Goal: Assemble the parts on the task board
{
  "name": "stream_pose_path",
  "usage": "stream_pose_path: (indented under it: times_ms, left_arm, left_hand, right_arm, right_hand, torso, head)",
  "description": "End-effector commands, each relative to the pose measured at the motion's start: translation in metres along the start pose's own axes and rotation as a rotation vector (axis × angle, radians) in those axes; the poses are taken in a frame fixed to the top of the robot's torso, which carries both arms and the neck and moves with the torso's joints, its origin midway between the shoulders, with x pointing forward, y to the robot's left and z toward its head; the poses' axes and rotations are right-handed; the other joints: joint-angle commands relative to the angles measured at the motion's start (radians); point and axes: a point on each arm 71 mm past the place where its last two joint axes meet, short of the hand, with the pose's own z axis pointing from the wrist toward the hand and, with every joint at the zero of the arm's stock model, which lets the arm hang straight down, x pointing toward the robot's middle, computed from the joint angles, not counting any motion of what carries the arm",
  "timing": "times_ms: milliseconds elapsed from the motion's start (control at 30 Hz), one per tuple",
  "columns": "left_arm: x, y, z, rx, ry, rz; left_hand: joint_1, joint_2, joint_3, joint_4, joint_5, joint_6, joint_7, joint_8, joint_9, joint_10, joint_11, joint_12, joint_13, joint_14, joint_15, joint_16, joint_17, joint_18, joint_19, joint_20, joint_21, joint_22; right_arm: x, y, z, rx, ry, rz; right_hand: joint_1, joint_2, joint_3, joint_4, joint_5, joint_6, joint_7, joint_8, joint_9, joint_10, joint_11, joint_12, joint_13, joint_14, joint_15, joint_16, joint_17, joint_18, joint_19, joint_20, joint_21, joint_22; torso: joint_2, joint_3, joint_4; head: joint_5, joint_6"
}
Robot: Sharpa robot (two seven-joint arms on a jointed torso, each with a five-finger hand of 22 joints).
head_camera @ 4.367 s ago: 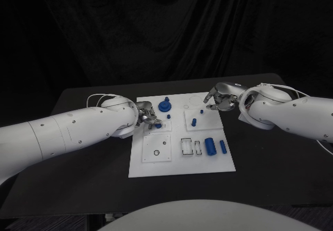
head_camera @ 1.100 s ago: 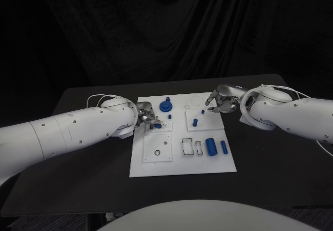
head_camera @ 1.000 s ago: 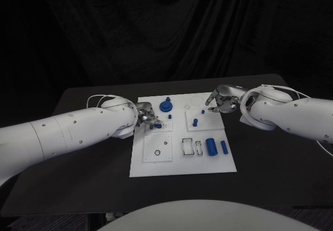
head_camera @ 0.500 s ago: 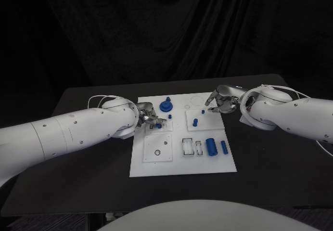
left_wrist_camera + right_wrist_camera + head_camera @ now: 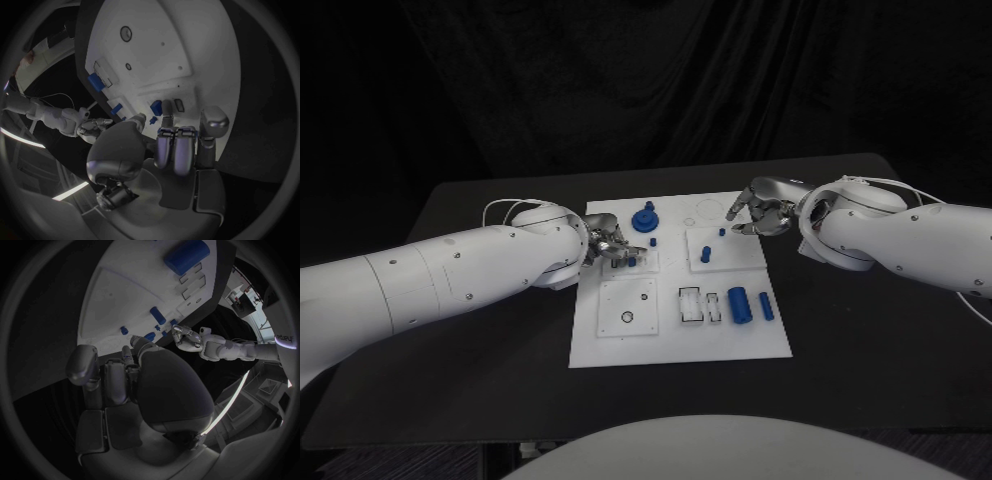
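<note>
The white task board (image 5: 678, 335) lies in the middle of the black table. My left hand (image 5: 606, 246) is over its left plate, thumb and a fingertip (image 5: 167, 119) closed around a small blue part (image 5: 156, 106) that stands on the board beside a slot. My right hand (image 5: 756, 210) hovers by the board's far right corner with its fingers (image 5: 114, 376) curled in and nothing in them. A blue knob (image 5: 645, 218) stands at the far edge. Two small blue pegs (image 5: 705, 255) sit on the right plate. A blue cylinder (image 5: 737, 302) and a blue bar (image 5: 764, 305) lie at the right.
A square plate with a small ring hole (image 5: 627, 306) sits on the board's near left. Empty slots (image 5: 689, 305) lie beside the cylinder. Bare black table (image 5: 862, 340) surrounds the board on all sides.
My right hand has stayed in place by the right plate. My left hand has stayed at the small blue part with only a slight shift of its fingers.
</note>
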Motion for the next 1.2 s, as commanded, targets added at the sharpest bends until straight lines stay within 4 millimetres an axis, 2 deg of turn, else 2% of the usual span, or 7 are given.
stream_pose_path:
  times_ms: [33, 133, 233, 667, 833, 967, 1200]
  left_arm:
    - [0.002, -0.001, 0.0, 0.005, 0.012, -0.002]
    - [0.002, -0.001, 0.0, 0.004, 0.011, -0.003]
    - [0.002, -0.001, 0.0, 0.01, 0.005, -0.005]
    - [-0.001, 0.0, -0.002, 0.041, -0.039, -0.023]
    - [-0.008, 0.004, -0.009, 0.087, -0.134, -0.058]
    - [-0.015, 0.008, -0.017, 0.105, -0.187, -0.073]
    - [-0.054, 0.014, -0.036, 0.117, -0.282, -0.064]
  left_hand:
    - [0.017, 0.012, -0.01, -0.004, 0.016, 0.011, -0.003, 0.015, 0.019, 0.105, -0.009, 0.003, 0.263, 0.088, -0.007, 0.002, 0.225, 0.001, 0.006, -0.004, -0.004, 0.003]
    - [0.048, 0.022, -0.021, -0.011, 0.041, 0.008, -0.011, 0.046, 0.077, 0.105, -0.016, 0.003, 0.263, 0.088, -0.013, 0.002, 0.227, 0.001, 0.01, -0.01, -0.005, 0.01]
    - [0.067, 0.025, -0.025, -0.018, 0.053, -0.002, -0.013, 0.057, 0.11, 0.105, -0.018, 0.003, 0.263, 0.088, -0.014, 0.002, 0.227, 0.001, 0.01, -0.012, -0.008, 0.012]
    - [0.08, 0.028, -0.025, -0.023, 0.06, -0.007, -0.014, 0.063, 0.127, 0.105, -0.019, 0.003, 0.263, 0.092, -0.015, 0.006, 0.235, -0.001, 0.015, -0.013, -0.004, 0.021]
    - [0.104, 0.021, -0.035, -0.026, 0.071, -0.006, -0.02, 0.078, 0.162, 0.105, -0.024, 0.003, 0.263, 0.106, -0.021, 0.022, 0.263, -0.01, 0.045, -0.017, 0.028, 0.063]
    - [0.14, 0.015, -0.034, -0.036, 0.096, -0.01, -0.024, 0.082, 0.183, 0.105, -0.029, 0.003, 0.263, 0.106, -0.025, 0.022, 0.263, -0.016, 0.066, -0.023, 0.053, 0.095]
    - [0.233, 0.01, 0.001, -0.073, 0.129, -0.038, -0.027, 0.07, 0.205, 0.105, -0.033, 0.003, 0.263, 0.106, -0.029, 0.022, 0.263, -0.025, 0.089, -0.027, 0.083, 0.136]
  right_arm:
    - [0.002, -0.002, 0.0, 0.018, 0.012, 0.0]
    - [0.002, -0.002, 0.0, 0.018, 0.013, -0.001]
    - [0.002, -0.002, 0.0, 0.02, 0.014, -0.001]
    - [0.003, -0.003, -0.001, 0.021, 0.017, 0.0]
    - [0.002, -0.004, -0.002, 0.024, 0.014, 0.001]
    - [0.002, -0.006, -0.003, 0.027, 0.011, 0.001]
    - [0.0, -0.007, -0.005, 0.017, -0.015, 0.018]
  right_hand:
    - [0.001, 0.007, 0.006, 0.0, 0.007, -0.005, 0.003, -0.006, -0.001, -0.005, 0.001, -0.003, 0.055, 0.028, 0.006, -0.004, -0.002, 0.006, -0.007, 0.001, -0.005, 0.123]
    - [-0.002, 0.009, 0.007, 0.003, 0.009, -0.005, 0.003, -0.007, -0.001, -0.005, 0.001, -0.003, 0.055, 0.028, 0.006, -0.004, -0.002, 0.006, -0.007, 0.002, -0.007, 0.123]
    - [-0.003, 0.011, 0.008, 0.003, 0.011, -0.005, 0.003, -0.007, -0.001, -0.005, 0.002, -0.003, 0.055, 0.028, 0.007, -0.004, -0.002, 0.006, -0.007, 0.002, -0.008, 0.123]
    - [-0.005, 0.014, 0.01, 0.004, 0.016, -0.004, 0.003, -0.008, -0.002, -0.005, 0.002, -0.004, 0.054, 0.028, 0.007, -0.005, -0.003, 0.007, -0.008, 0.002, -0.011, 0.122]
    - [-0.005, 0.015, 0.011, 0.005, 0.017, -0.004, 0.003, -0.008, -0.002, -0.005, 0.003, -0.003, 0.054, 0.028, 0.007, -0.005, -0.003, 0.007, -0.008, 0.002, -0.012, 0.122]
    - [-0.007, 0.015, 0.011, 0.006, 0.018, -0.004, 0.004, -0.008, -0.002, -0.005, 0.003, -0.003, 0.054, 0.028, 0.007, -0.005, -0.003, 0.007, -0.008, 0.003, -0.012, 0.122]
    - [-0.011, 0.016, 0.011, 0.008, 0.021, -0.001, 0.003, -0.007, -0.002, -0.002, 0.003, -0.001, 0.058, 0.029, 0.008, -0.001, 0.001, 0.006, -0.005, 0.003, -0.007, 0.123]
  torso:
    - [0.0, 0.0006, -0.0001]
    - [-0.001, 0.0002, -0.0006]
    - [-0.001, -0.0002, -0.0005]
    - [-0.002, -0.0015, -0.0011]
    - [-0.002, -0.0014, -0.0006]
    - [-0.001, -0.0011, -0.0005]
    - [0.0, -0.0017, -0.0014]
  head:
    - [0.0, 0.0]
    - [0.002, 0.0]
    - [0.003, 0.0]
    - [0.009, 0.0]
    - [0.013, 0.0]
    - [0.016, 0.0]
    - [0.029, 0.0]
